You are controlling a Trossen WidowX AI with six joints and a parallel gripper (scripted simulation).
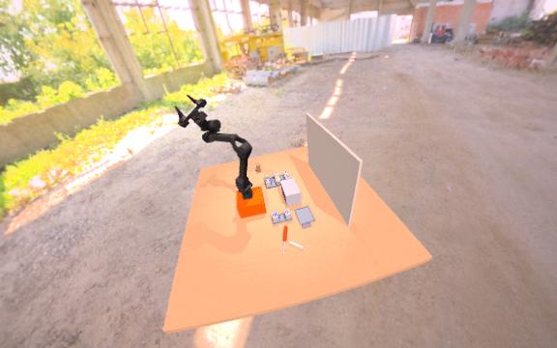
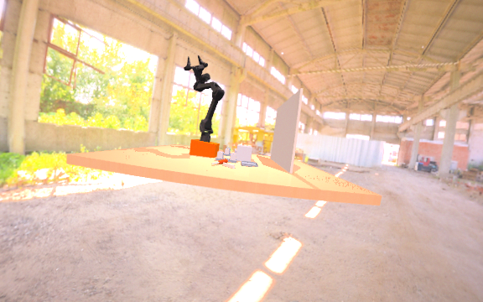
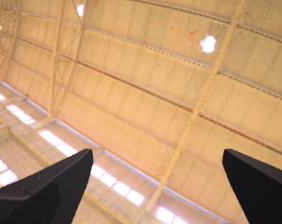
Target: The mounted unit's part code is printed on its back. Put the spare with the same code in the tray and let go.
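Note:
My gripper [image 1: 187, 107] [image 2: 195, 63] [image 3: 157, 156] is open and empty. It is raised high above the table and points up and away from it, so the wrist view shows only the hall roof between the two dark fingers. The mounted unit [image 1: 290, 191] [image 2: 244, 153], a pale grey box, stands on the table [image 1: 220, 285] [image 2: 149, 161] to the right of the arm's orange base [image 1: 250, 203] [image 2: 204, 148]. Small grey spares lie behind it [image 1: 277, 180] and in front of it [image 1: 281, 216]. The flat grey tray [image 1: 305, 216] [image 2: 249, 164] lies to the right of the front spares. No codes can be read.
A tall grey panel [image 1: 334, 166] [image 2: 286, 132] stands upright on the table right of the unit. A red-handled screwdriver [image 1: 284, 238] and a small white stick [image 1: 296, 246] lie near the front. A small dark object [image 1: 258, 168] sits behind the arm.

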